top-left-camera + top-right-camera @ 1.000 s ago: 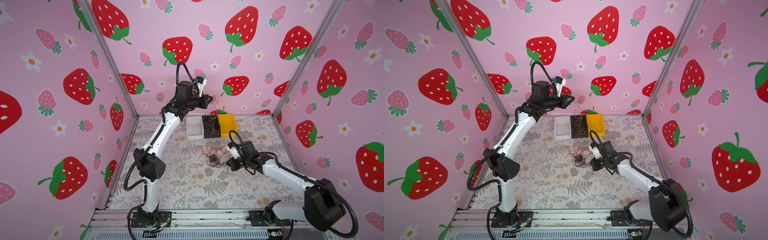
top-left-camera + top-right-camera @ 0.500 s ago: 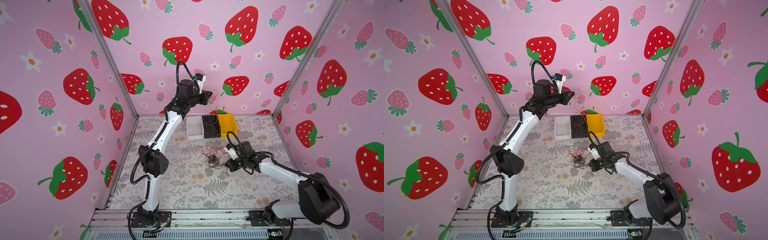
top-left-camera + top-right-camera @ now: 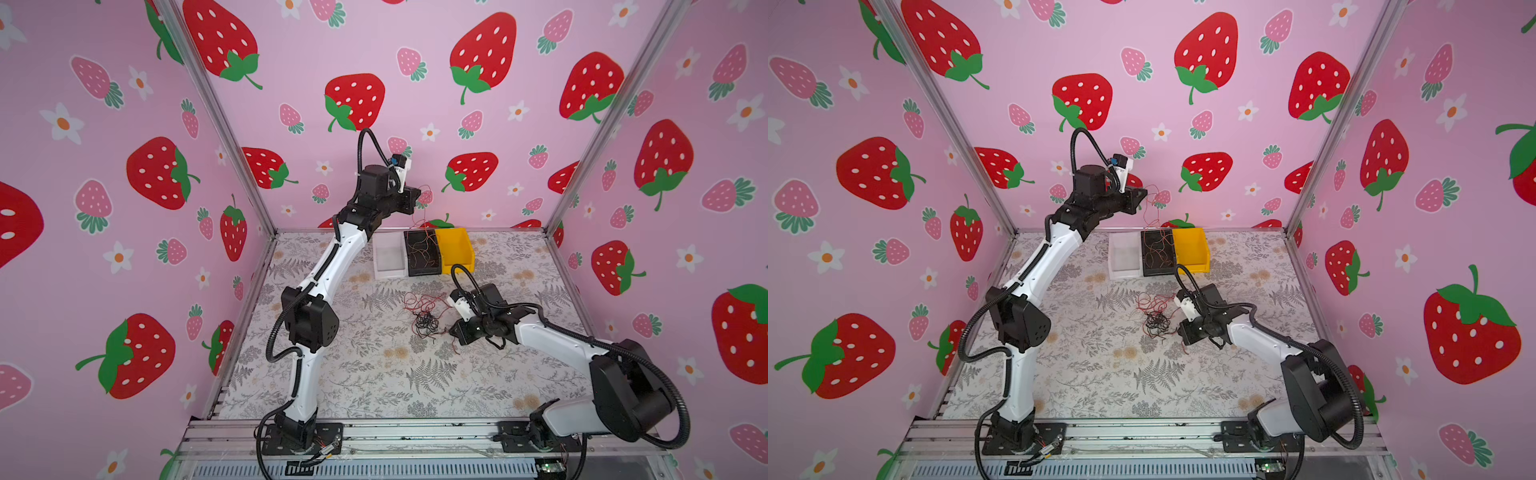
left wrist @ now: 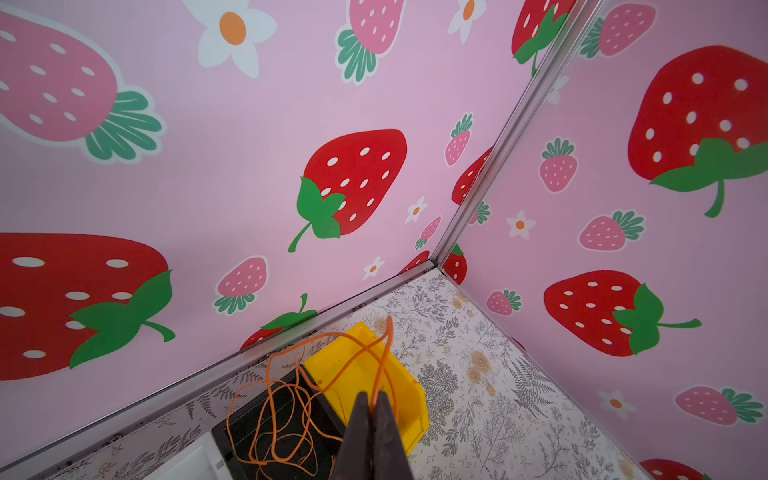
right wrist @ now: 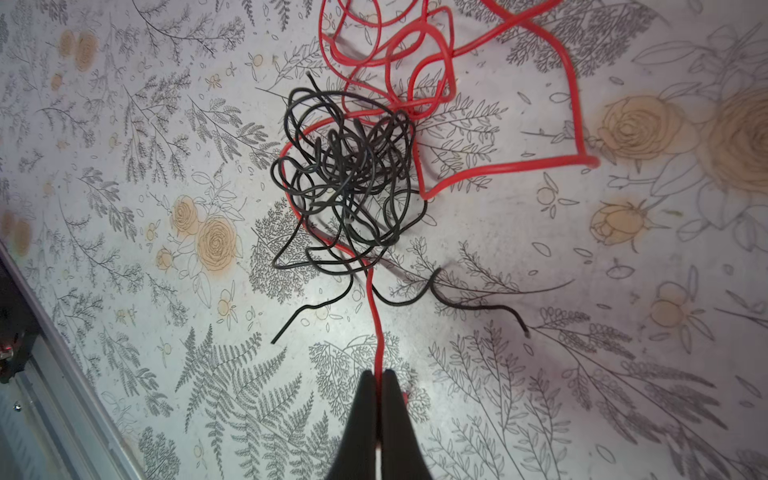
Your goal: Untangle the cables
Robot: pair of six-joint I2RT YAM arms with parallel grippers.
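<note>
My left gripper (image 3: 1144, 196) is up high, pinched on a thin cable (image 3: 1145, 216) dangling into the black bin (image 3: 1158, 272). My right gripper (image 3: 1178, 331) sits low, right at the red-and-black tangle (image 3: 1156, 320).

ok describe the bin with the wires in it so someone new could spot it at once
Look to the back wall, where three bins sit in a row on the table. Take the middle bin, between the white bin and the yellow bin. It alone is black and holds orange wires.
</note>
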